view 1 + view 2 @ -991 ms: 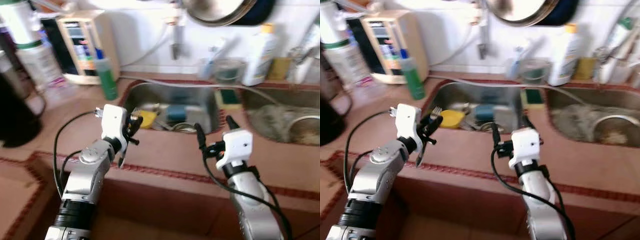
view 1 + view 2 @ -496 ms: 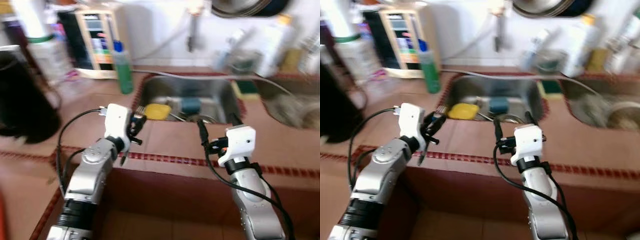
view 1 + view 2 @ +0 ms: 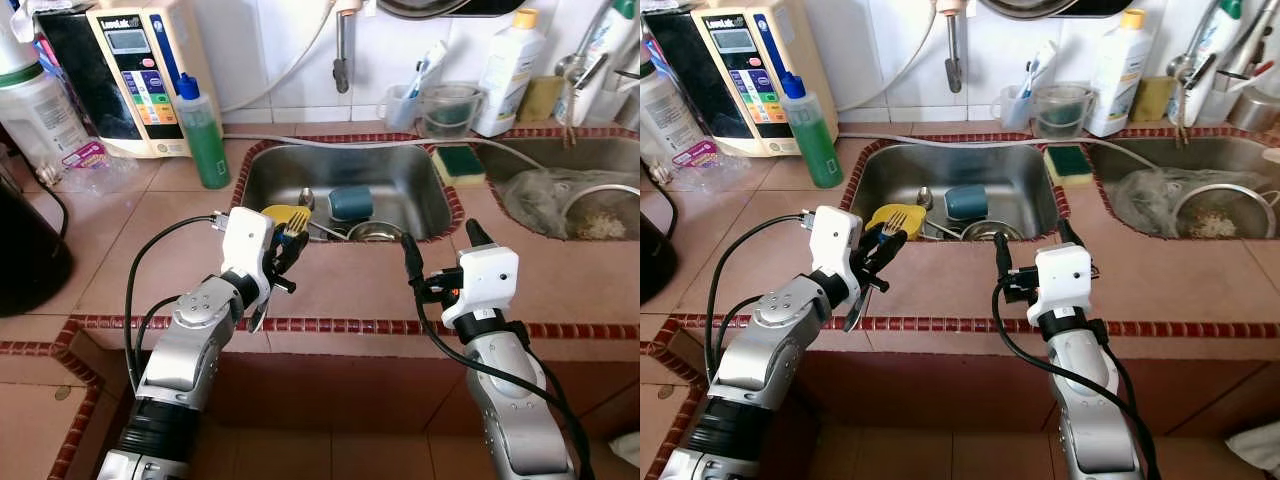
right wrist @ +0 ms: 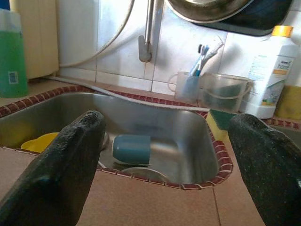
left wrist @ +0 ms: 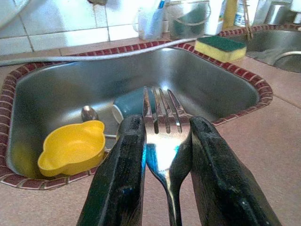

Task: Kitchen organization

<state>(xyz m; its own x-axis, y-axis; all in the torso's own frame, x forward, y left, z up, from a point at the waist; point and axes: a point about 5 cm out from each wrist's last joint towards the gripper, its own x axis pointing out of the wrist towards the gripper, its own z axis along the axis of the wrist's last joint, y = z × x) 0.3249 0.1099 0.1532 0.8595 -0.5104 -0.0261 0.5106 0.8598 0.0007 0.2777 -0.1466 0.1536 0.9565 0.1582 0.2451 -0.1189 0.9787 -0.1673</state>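
**Fork in hand at the sink's edge**

The left gripper (image 3: pixel 287 243) hovers over the tiled counter (image 3: pixel 150 230) just in front of the steel sink (image 3: pixel 395 180), its two black fingers (image 5: pixel 122 165) pinching a metal fork (image 5: pixel 164 136) by the neck, tines pointing toward the basin. The left arm is bent at the elbow and reaches forward from below the counter's red-trimmed edge. The right gripper (image 3: pixel 1035 250) sits level with it over the counter to the right, fingers (image 4: pixel 61 160) spread wide and holding nothing, aimed at the same basin.

Inside the sink lie a yellow bowl (image 5: pixel 70 146), a blue cup (image 4: pixel 131 148) on its side, a spoon (image 5: pixel 88 113) and a small round metal dish (image 3: pixel 373 231) (partly hidden behind the right gripper). A green-and-yellow sponge (image 3: pixel 459 164) rests on the ledge between the two basins; a green bottle (image 3: pixel 200 120) stands on the counter to the left, beside a water ionizer (image 3: pixel 125 70).

Against the pictures of half a second and a second ago, the scene is now sharp where it was blurred, and the whole view has shifted (the camera moved, not the things). Both arms hold much the same pose as before, the fork still clamped in the left gripper.
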